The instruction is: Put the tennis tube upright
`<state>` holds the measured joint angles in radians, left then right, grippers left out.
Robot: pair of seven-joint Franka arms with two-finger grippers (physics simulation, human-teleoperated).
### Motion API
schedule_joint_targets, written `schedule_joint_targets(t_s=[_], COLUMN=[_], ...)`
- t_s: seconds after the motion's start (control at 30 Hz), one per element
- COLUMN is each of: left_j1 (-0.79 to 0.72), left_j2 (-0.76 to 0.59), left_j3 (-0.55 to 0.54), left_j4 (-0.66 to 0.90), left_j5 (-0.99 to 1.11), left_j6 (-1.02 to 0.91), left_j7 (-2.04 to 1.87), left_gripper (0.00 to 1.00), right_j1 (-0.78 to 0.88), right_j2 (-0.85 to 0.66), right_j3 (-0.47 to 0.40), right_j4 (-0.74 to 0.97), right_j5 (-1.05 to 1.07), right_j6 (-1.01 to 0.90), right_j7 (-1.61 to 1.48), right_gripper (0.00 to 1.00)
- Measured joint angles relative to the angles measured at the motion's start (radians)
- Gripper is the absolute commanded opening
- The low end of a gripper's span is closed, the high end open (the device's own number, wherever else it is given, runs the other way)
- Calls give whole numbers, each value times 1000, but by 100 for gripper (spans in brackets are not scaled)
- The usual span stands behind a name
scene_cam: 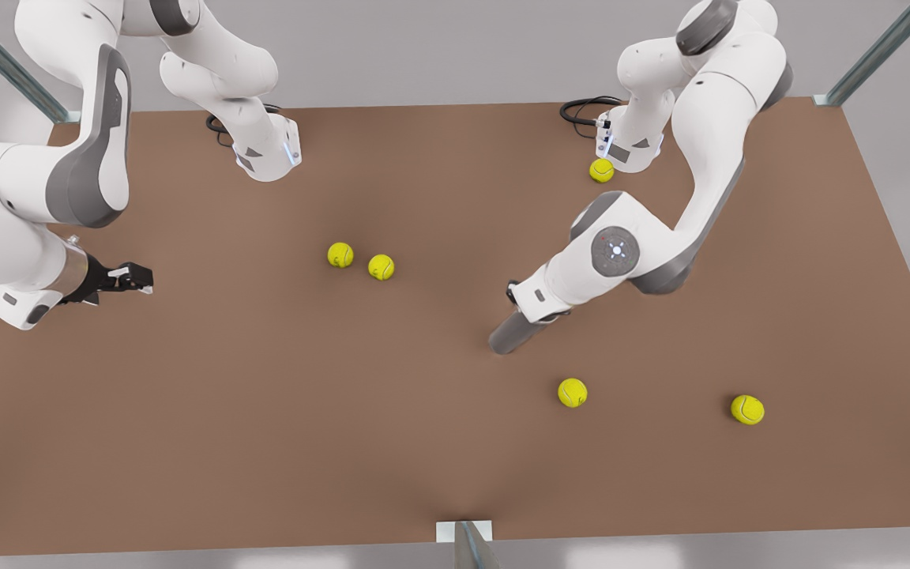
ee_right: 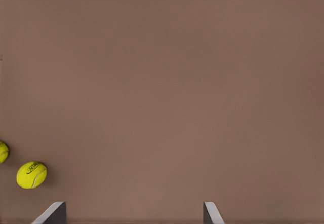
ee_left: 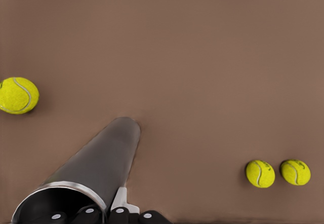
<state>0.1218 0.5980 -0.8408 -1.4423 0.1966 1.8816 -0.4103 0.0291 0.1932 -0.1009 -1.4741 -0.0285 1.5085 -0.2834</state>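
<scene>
I see the tennis tube (scene_cam: 512,333) near the middle of the brown table (scene_cam: 265,411), a little toward the front view's right. It is tilted, not upright: its closed dark end points down toward the table at the front view's lower left, and its upper end is hidden under the wrist of the arm on that side. That is my left arm. In the left wrist view the tube (ee_left: 96,168) runs away from the camera, its silvery rim (ee_left: 55,188) nearest the lens and its open mouth dark inside. The left gripper (ee_left: 119,215) sits at the rim end and is clamped on the tube there; one finger (ee_left: 120,199) lies against the outside wall just by the rim.

My right gripper (scene_cam: 133,278) hangs over the table at the front view's left edge, well apart from the tube. Its two fingertips (ee_right: 53,214) stand wide apart with bare table between them, so that hand is spread and holds nothing. This arm waits.

Five yellow balls lie loose. A pair (scene_cam: 360,261) sits just beside each other between the two grippers. One ball (scene_cam: 601,170) rests against the base of the left arm, one (scene_cam: 572,392) lies near the tube's lower end, and one (scene_cam: 747,409) farther toward the front view's right.
</scene>
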Motion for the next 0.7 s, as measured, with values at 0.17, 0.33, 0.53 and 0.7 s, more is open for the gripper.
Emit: schedule_joint_targets(t_s=[0.17, 0.33, 0.53, 0.7], left_j1=[-2, 0, 4, 4], left_j2=[7, 23, 37, 38], left_j3=[4, 8, 10, 10], left_j4=[2, -1, -3, -3], left_j5=[49, 74, 105, 129], left_j6=[-68, -80, -73, -71], left_j7=[-76, -134, -185, -216], left_gripper=[21, 21, 21, 28], right_j1=[-23, -22, -14, -13], right_j2=[2, 19, 24, 24], right_j3=[-15, -17, -15, -15], right_j4=[18, 42, 56, 59], right_j5=[-7, -8, -11, -14], right_j6=[-11, -23, -29, -31], right_j7=[-3, -6, -8, -10], right_gripper=[100, 100, 100, 100])
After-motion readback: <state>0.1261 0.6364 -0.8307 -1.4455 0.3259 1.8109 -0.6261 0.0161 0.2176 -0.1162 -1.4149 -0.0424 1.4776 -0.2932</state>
